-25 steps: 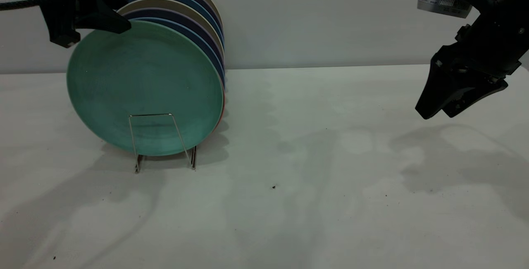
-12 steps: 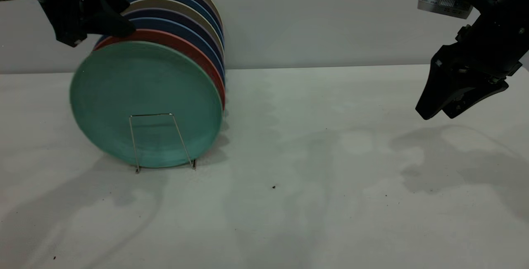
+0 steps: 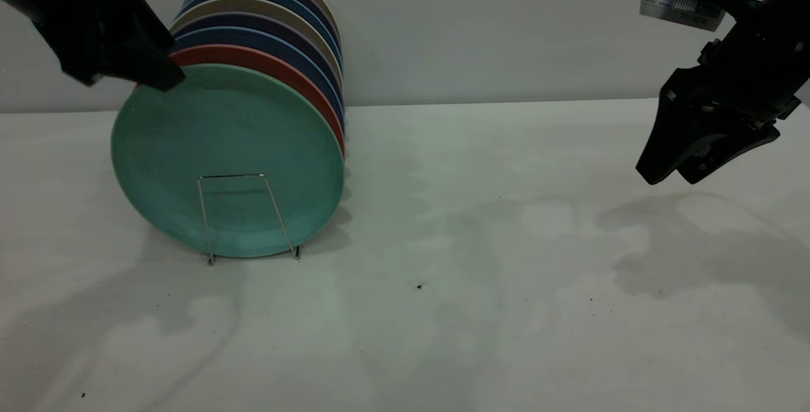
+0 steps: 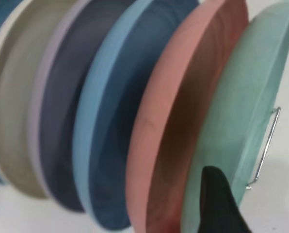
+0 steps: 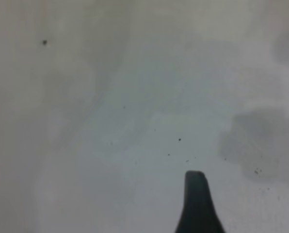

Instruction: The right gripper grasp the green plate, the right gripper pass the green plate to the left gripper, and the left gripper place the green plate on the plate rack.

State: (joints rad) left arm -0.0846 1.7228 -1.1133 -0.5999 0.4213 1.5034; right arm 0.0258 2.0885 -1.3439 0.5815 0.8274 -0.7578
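Note:
The green plate [image 3: 228, 159] stands on edge in the front slot of the plate rack [image 3: 231, 176], leaning back on a salmon-pink plate [image 3: 266, 61]. My left gripper [image 3: 126, 76] hovers at the plate's upper left rim, jaws apart and holding nothing. In the left wrist view one of its fingertips [image 4: 215, 194] sits just in front of the green plate [image 4: 241, 121], with the rack wire [image 4: 268, 145] beside it. My right gripper [image 3: 669, 178] hangs open and empty above the table at the far right; one of its fingertips [image 5: 195, 194] shows over bare table.
Behind the pink plate, several dark blue and beige plates [image 3: 278, 13] fill the rest of the rack. The white table [image 3: 481, 260] stretches between the rack and the right arm, with a grey wall behind.
The green plate has dropped from the left gripper's hold down into the rack. The left gripper has let go and moved slightly down. The right arm has not moved.

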